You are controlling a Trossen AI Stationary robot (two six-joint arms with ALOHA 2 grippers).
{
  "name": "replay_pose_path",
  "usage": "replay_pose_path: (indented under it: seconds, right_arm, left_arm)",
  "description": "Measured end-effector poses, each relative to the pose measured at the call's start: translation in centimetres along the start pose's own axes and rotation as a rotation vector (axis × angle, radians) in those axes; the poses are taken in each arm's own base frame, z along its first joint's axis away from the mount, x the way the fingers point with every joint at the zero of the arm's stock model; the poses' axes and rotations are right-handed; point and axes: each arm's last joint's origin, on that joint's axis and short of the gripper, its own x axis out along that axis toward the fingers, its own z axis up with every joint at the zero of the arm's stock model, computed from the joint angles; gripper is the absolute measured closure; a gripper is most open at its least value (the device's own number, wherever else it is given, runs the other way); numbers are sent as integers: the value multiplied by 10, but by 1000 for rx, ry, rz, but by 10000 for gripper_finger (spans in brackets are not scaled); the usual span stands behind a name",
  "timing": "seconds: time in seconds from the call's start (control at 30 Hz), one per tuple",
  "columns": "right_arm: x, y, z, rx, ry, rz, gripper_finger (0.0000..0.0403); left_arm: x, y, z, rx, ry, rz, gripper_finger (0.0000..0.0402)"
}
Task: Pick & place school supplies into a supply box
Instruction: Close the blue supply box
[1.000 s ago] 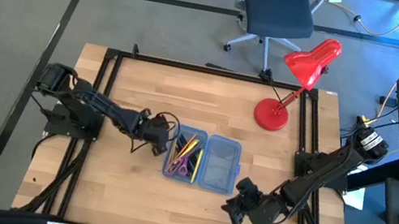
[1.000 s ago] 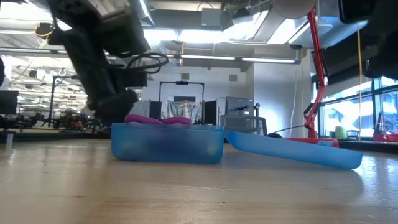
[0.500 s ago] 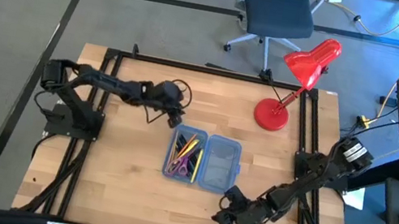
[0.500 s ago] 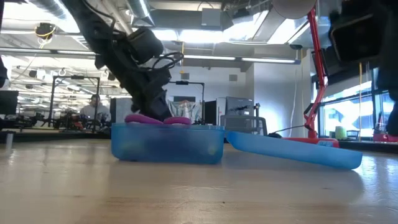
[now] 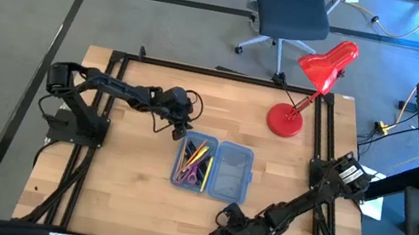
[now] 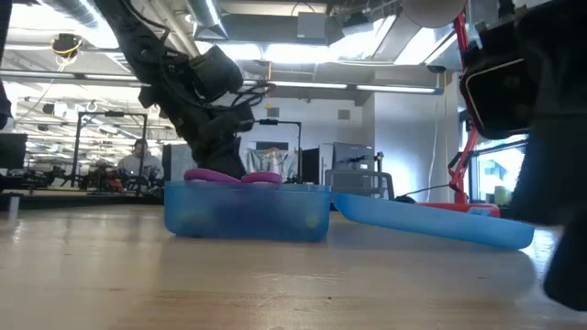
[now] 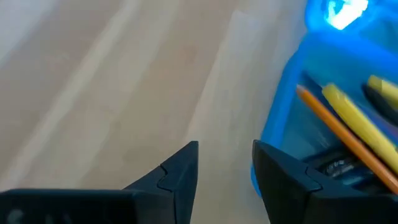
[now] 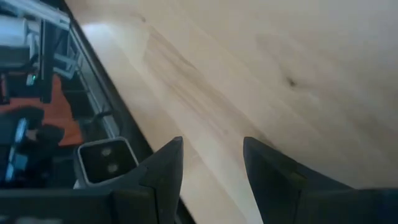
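The supply box [image 5: 213, 168] lies open in the middle of the table, its blue lid sloping from the rim down to the wood. Its left half [image 6: 248, 211] holds the school supplies: yellow, orange and dark pens [image 5: 196, 157] and purple-handled scissors [image 6: 234, 176]. The other half [image 5: 232, 173] holds nothing that shows. My left gripper [image 5: 180, 126] hovers open just off the box's far left corner [image 7: 283, 124], with bare wood between its fingers [image 7: 225, 149]. My right gripper [image 5: 220, 230] is open and low over bare table by the near edge [image 8: 212, 144].
A red desk lamp [image 5: 305, 91] stands at the far right of the table. Black frame rails [image 5: 112, 83] run along the left, right and far sides. Bare wood lies left of the box and in front of it. An office chair [image 5: 292, 15] stands beyond the far edge.
My left gripper has swung from the box's left side toward the far edge, turning as it went, and now rests off the far left corner. My right gripper has sunk and gone toward the table's left and near edge. The box and its contents have not moved.
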Motion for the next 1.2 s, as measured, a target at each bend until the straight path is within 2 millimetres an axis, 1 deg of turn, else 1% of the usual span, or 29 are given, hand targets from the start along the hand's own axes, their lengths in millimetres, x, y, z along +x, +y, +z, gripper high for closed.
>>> replay_pose_path:
  seconds: [0.07,0.23,0.3,0.5,0.73,1.0,1.2]
  right_arm:
    - [4,-1,0,-9,-62,-37,231]
    - [6,1,5,-74,-267,-144,231]
    - [5,2,6,-107,-302,-199,231]
    - [1,2,9,-148,-354,-309,231]
    - [-2,-8,13,-87,-385,-353,231]
    - [-5,-15,14,-122,-386,-417,231]
    - [-9,-21,15,-168,-385,-490,231]
  left_arm:
    - [6,-2,-4,3,30,-3,258]
    - [19,-6,-15,-1,95,-1,258]
    - [21,-6,-16,1,101,0,258]
    - [22,-8,-17,5,112,0,256]
    - [23,-14,-19,-2,122,3,258]
    - [24,-31,-24,8,140,-35,254]
    - [24,-43,-30,21,189,-63,254]
